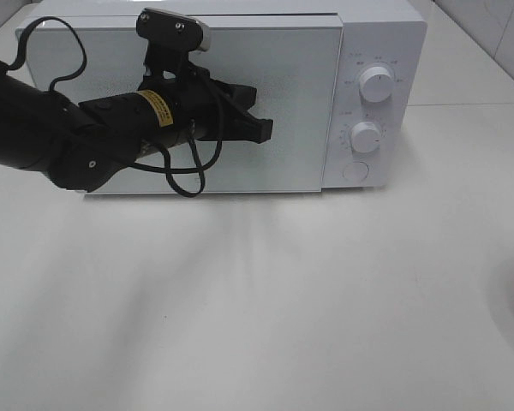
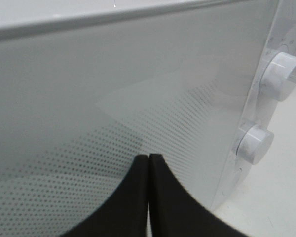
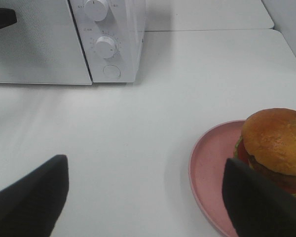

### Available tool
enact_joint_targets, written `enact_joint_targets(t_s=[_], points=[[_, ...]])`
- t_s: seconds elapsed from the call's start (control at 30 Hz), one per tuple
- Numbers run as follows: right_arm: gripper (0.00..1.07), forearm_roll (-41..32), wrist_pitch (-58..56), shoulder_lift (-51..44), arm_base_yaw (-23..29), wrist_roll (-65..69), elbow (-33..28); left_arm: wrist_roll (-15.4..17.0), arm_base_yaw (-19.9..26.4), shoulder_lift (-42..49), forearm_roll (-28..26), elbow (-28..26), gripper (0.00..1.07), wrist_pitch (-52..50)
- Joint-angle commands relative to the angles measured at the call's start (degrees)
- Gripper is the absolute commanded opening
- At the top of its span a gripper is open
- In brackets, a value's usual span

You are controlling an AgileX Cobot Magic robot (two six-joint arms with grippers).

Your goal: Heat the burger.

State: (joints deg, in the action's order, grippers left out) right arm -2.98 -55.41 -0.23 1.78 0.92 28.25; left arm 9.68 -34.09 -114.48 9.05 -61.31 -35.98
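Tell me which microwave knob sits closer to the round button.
The lower knob: it sits directly above the round button, while the upper knob is farther up the panel.

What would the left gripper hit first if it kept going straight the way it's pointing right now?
Most likely the microwave. The shut left gripper points at its closed door, toward the edge beside the two knobs. The wrist view shows nothing between the fingertips and the dotted glass, though the gap is hard to judge.
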Motion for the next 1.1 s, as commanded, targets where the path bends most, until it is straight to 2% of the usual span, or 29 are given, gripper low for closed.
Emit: enact_joint_targets(t_s=[0.03, 0.2, 0.47, 0.53, 0.63, 0.67, 0.7, 0.73, 0.77, 0.8, 0.83, 0.9, 0.97, 1.0, 1.07, 1.1], points=[[0.76, 0.06, 0.52, -1.78, -0.34, 0.17, -0.17, 0.11, 1.72, -1.6, -8.54, -4.7, 0.0, -0.92], [0.76, 0.06, 0.52, -1.78, -0.34, 0.17, -0.17, 0.23, 1.32, -2.46, -8.54, -6.19, 0.0, -0.74], [0.76, 0.06, 0.52, -1.78, -0.34, 0.17, -0.17, 0.23, -1.55, 0.63, -7.91, -4.13, 0.0, 3.67], [0.76, 0.06, 0.52, -1.78, -0.34, 0.17, -0.17, 0.29, -3.04, 3.55, -7.91, -1.38, 0.07, 7.79], [0.76, 0.06, 0.52, -1.78, -0.34, 0.17, -0.17, 0.34, -3.38, 4.35, -7.91, -0.69, 0.11, 8.54], [0.76, 0.06, 0.52, -1.78, -0.34, 0.17, -0.17, 0.52, -3.95, 6.07, -7.91, 1.32, 0.27, 9.22], [0.76, 0.06, 0.52, -1.78, -0.34, 0.17, -0.17, 0.52, -4.18, 7.91, -7.91, 3.38, 0.55, 9.28], [0.76, 0.06, 0.52, -1.78, -0.34, 0.17, -0.17, 0.52, -4.18, 7.91, -7.91, 3.38, 0.55, 9.28], [0.76, 0.06, 0.52, -1.78, -0.34, 0.17, -0.17, 0.57, -4.35, 8.59, -7.91, 4.41, 0.69, 9.28], [0.76, 0.06, 0.52, -1.78, -0.34, 0.17, -0.17, 0.57, -4.35, 8.59, -7.91, 4.41, 0.69, 9.28], [0.76, 0.06, 0.52, -1.78, -0.34, 0.17, -0.17, 0.74, -4.47, 10.14, -7.85, 6.36, 1.0, 10.43], [0.76, 0.06, 0.52, -1.78, -0.34, 0.17, -0.17, 0.97, -4.47, 10.94, -7.85, 7.1, 1.02, 11.69], [0.76, 0.06, 0.52, -1.78, -0.34, 0.17, -0.17, 0.97, -4.47, 15.64, -7.85, 9.68, 1.0, 21.37], [0.76, 0.06, 0.52, -1.78, -0.34, 0.17, -0.17, 0.97, -4.47, 15.64, -7.85, 9.68, 1.0, 21.37], [0.76, 0.06, 0.52, -1.78, -0.34, 0.17, -0.17, 0.97, -4.47, 19.25, -7.85, 10.43, 1.0, 29.79], [0.76, 0.06, 0.52, -1.78, -0.34, 0.17, -0.17, 0.97, -4.47, 19.25, -7.85, 10.43, 1.0, 29.79]])
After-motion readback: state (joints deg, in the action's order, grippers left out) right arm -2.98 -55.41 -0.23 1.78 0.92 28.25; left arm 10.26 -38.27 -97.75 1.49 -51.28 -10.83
